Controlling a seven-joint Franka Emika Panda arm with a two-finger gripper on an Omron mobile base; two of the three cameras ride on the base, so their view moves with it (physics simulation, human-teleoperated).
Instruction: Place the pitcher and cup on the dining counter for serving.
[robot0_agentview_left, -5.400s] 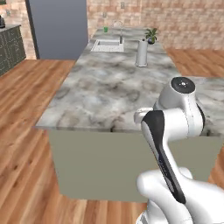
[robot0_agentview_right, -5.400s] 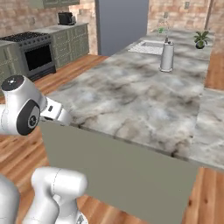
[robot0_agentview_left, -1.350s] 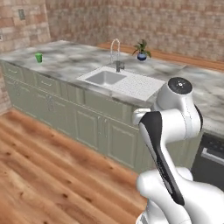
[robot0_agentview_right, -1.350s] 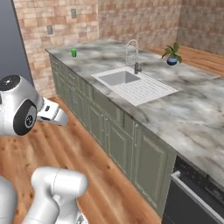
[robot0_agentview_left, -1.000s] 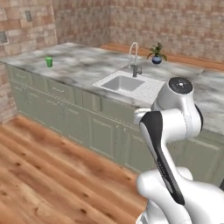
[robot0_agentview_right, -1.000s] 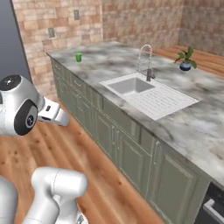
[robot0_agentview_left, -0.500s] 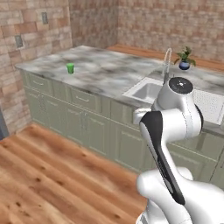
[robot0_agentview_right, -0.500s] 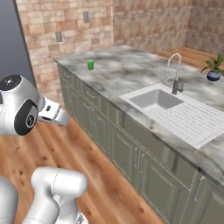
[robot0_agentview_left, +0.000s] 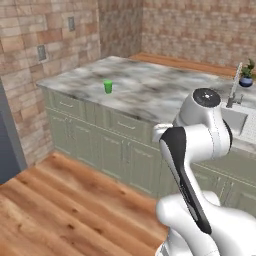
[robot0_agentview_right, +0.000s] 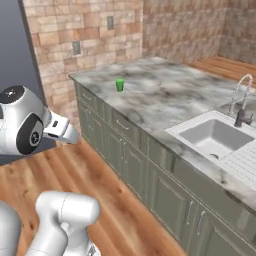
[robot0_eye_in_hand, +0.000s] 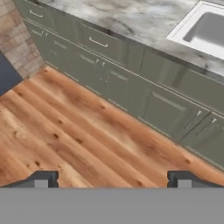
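Cup (robot0_agentview_left: 108, 86) upright on counter (robot0_agentview_left: 150, 90), well beyond and above spread, empty gripper (robot0_eye_in_hand: 109, 179) aimed floorward.

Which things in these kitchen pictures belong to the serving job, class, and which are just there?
Belongs to the job:
- cup, green, standing on the marbled counter
- gripper, open and holding nothing, over the wooden floor

Just there:
- sink
- faucet
- potted plant
- grey-green cabinets

Marbled stone counter (robot0_agentview_left: 150, 95), wood floor (robot0_eye_in_hand: 65, 131).
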